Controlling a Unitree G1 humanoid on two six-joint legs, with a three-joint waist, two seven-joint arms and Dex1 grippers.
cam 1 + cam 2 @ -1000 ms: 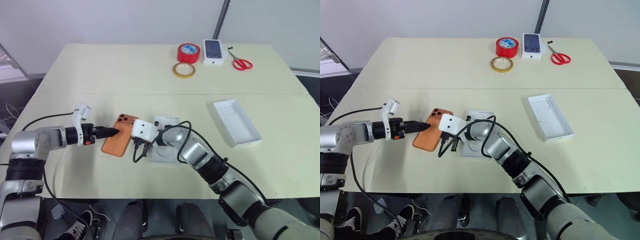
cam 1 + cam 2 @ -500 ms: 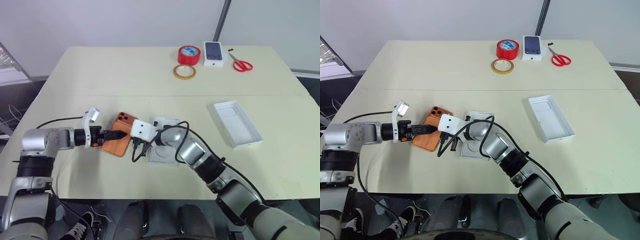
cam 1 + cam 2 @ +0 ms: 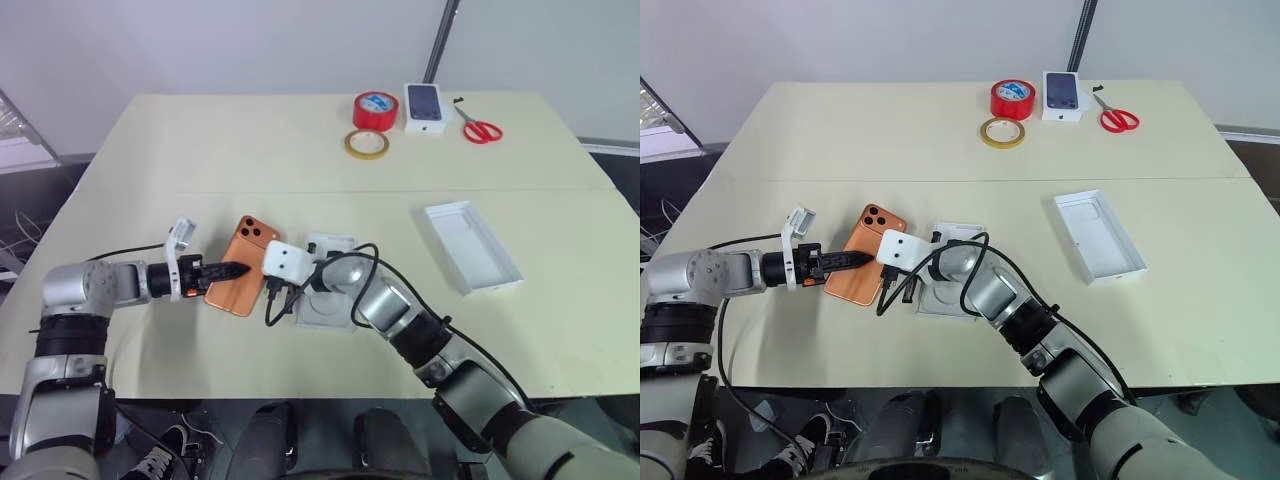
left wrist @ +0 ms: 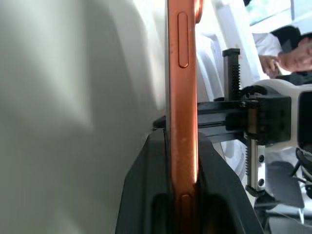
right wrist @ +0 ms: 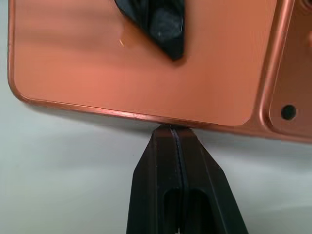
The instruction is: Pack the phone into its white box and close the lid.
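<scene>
Gripping the slim orange phone (image 3: 244, 267) by its long edge, the left hand (image 3: 232, 270) held it just left of the shallow white box (image 3: 330, 310) at frame centre, while the closed right hand (image 5: 176, 141) pressed against its opposite edge.

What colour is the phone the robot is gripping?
Orange, a coppery shade. The phone shows best in the right wrist view.

Head stereo overlooks table (image 3: 300, 150); wrist cams close on phone (image 4: 181, 122).

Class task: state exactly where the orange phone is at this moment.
In the head views the phone is left of centre, clamped edgewise by the left gripper, beside the white box.
</scene>
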